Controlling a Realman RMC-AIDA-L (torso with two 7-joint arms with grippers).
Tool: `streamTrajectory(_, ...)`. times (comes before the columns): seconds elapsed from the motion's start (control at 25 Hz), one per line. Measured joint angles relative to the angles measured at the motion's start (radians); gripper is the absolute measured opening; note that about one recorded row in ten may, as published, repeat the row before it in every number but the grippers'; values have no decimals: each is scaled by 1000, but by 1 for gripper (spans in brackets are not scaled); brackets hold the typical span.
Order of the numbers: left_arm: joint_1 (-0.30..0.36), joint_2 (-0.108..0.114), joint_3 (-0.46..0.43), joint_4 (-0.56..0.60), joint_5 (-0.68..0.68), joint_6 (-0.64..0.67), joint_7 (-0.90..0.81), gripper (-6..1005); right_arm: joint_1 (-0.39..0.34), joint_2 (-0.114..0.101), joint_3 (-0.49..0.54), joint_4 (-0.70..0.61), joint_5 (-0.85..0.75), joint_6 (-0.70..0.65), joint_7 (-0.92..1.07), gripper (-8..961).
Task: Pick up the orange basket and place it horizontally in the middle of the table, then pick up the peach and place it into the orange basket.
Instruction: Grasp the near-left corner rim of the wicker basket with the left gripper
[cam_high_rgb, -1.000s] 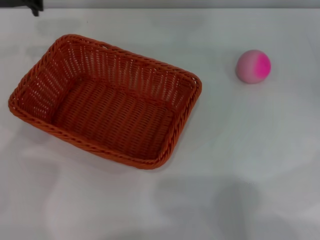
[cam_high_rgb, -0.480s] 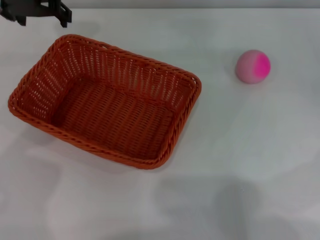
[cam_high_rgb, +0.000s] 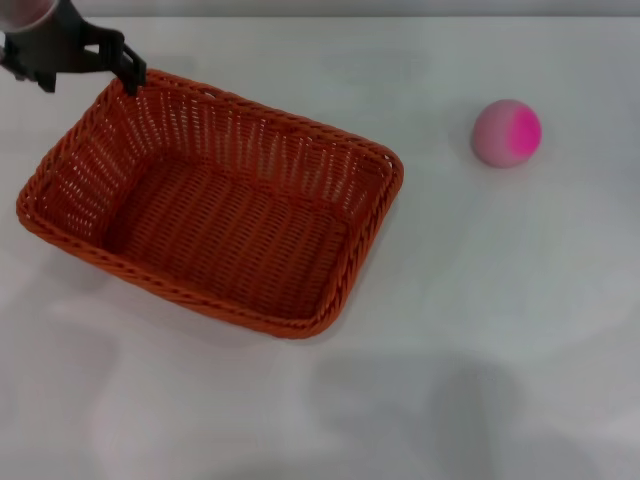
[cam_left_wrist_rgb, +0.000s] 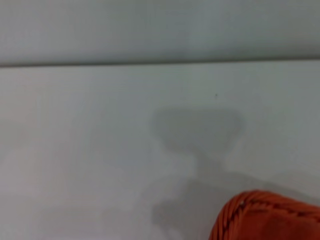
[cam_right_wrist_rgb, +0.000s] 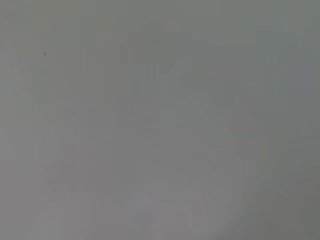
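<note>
The orange basket (cam_high_rgb: 230, 230) lies empty and at a slant on the left half of the white table (cam_high_rgb: 480, 320). Its rounded corner (cam_left_wrist_rgb: 267, 217) also shows in the left wrist view. The peach (cam_high_rgb: 507, 132), pale pink with a magenta patch, rests alone on the table at the far right, well apart from the basket. My left gripper (cam_high_rgb: 88, 72) hangs open over the basket's far left corner, one dark finger (cam_high_rgb: 131, 72) just at the braided rim. The right gripper is out of view.
The table's far edge (cam_left_wrist_rgb: 150, 63) runs close behind the basket's corner. Bare white tabletop (cam_high_rgb: 450, 230) lies between the basket and the peach and along the front. The right wrist view shows only a plain grey surface (cam_right_wrist_rgb: 160, 120).
My left gripper has come in from the top left corner and moved down and right, reaching the basket's far left rim. Basket and peach have not moved.
</note>
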Motion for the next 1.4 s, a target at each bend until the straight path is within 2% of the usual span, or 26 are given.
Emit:
streamTrajectory(0.84, 81, -10, 36, 1, -16, 32, 1, 892, 1, -2, 1, 0, 4, -20, 0, 871)
streamTrajectory(1.4, 132, -2, 52, 26, -7, -17, 2, 873, 3, 0, -2, -1, 5, -16, 26, 871)
